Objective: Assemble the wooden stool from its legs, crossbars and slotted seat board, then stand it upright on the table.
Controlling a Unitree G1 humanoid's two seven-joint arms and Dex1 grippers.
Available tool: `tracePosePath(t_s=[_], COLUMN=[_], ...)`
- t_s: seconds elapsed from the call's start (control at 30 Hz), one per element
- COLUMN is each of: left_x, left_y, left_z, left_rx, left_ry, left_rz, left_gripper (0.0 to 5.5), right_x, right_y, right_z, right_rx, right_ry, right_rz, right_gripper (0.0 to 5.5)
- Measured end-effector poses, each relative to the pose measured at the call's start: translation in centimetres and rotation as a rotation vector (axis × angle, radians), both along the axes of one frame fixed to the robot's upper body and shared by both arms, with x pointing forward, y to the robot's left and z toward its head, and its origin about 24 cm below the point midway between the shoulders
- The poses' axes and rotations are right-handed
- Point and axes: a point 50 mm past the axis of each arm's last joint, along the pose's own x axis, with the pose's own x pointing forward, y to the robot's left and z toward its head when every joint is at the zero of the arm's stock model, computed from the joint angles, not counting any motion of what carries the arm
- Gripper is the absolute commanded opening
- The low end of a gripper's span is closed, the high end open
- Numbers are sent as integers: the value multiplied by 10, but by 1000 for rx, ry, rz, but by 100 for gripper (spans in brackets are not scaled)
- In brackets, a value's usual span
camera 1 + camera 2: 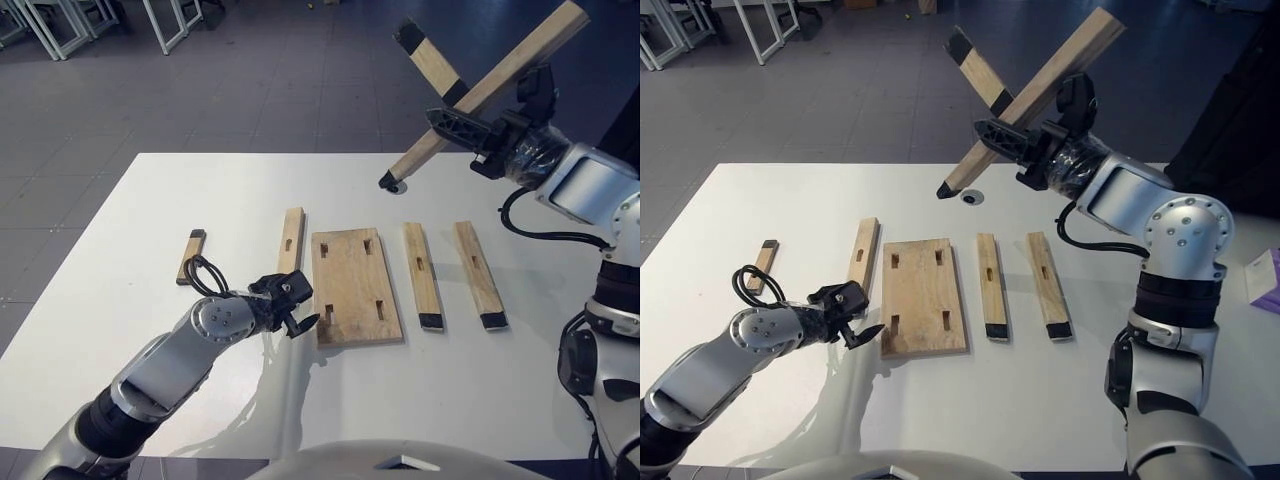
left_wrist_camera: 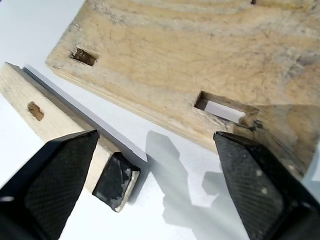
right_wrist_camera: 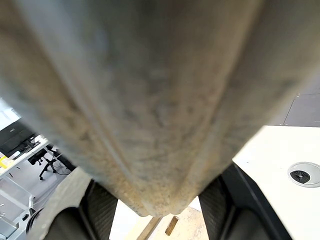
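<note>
**Two arms, one loaded, one free**

Left gripper (image 1: 300, 322): released, fingers (image 2: 60, 175) spread wide, low over the middle of the table (image 1: 140, 200). The opening takes in the black-capped near end of a slotted leg (image 1: 291, 240) and, just beside it, the near-left corner of the seat board (image 1: 353, 285). Leg and board lie side by side, with a narrow strip of table between them. Both long axes run away from us, near to far. The leg is on the board's left.

Right gripper (image 1: 478, 118): clenched on a long bar with a short bar joined to its side in a T. It is held high above the far right of the table, well apart from the loose parts.

Farther out: the inner leg (image 1: 421, 275) and the outer leg (image 1: 479, 272) lie to the right of the board, parallel to it, black caps toward us. A short bar (image 1: 191, 256) lies well to the left.

Judgement: the left arm is the nearer one to the slotted leg and the board, and it is the free one. We expect a grasp at the leg's near end, taken across its width.

Risk: one finger stands over the board's edge and could nudge the board on closing.
</note>
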Motion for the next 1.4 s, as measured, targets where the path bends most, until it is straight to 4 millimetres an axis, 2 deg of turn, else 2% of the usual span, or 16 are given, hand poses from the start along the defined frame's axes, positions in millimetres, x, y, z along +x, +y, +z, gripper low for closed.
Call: tracePosePath(t_s=[0.27, 0.57, 0.63, 0.73, 0.8, 0.87, 0.93, 1.03, 1.2, 1.3, 1.4], left_x=[1, 4, 1, -16, -25, -27, -24, -14, -6, -5, -5], left_y=[-12, -19, -19, -4, 10, 24, 33, 41, 48, 47, 46], left_z=[1, -15, -19, -14, -11, -9, -8, -10, -11, -12, -11], left_rx=[-112, -18, -9, -17, -11, -1, -4, -6, 29, 34, 30], left_ry=[13, -30, -31, 33, 105, 164, 187, 192, 176, 171, 168], left_rz=[35, -30, -34, -63, -105, -129, -141, -134, -104, -107, -100], left_gripper=[422, 422, 422, 422, 422, 422, 422, 422, 422, 422, 422], right_x=[1, 0, 1, 1, -3, -12, -22, -34, -40, -40, -42], right_y=[0, 1, 2, -1, -5, -9, -10, 2, 16, 16, 14], right_z=[-1, -3, -3, -5, -16, -42, -60, -80, -104, -121, -124], right_rx=[-12, -11, -7, -36, -61, -102, -117, -146, -182, -220, -223], right_ry=[1, 9, 8, 0, 6, 65, 109, 138, 157, 180, 180], right_rz=[-10, -1, 6, -4, 33, 111, 199, 353, 439, 430, 413], right_gripper=[201, 201, 201, 201, 201, 201, 201, 201, 201, 201, 201])
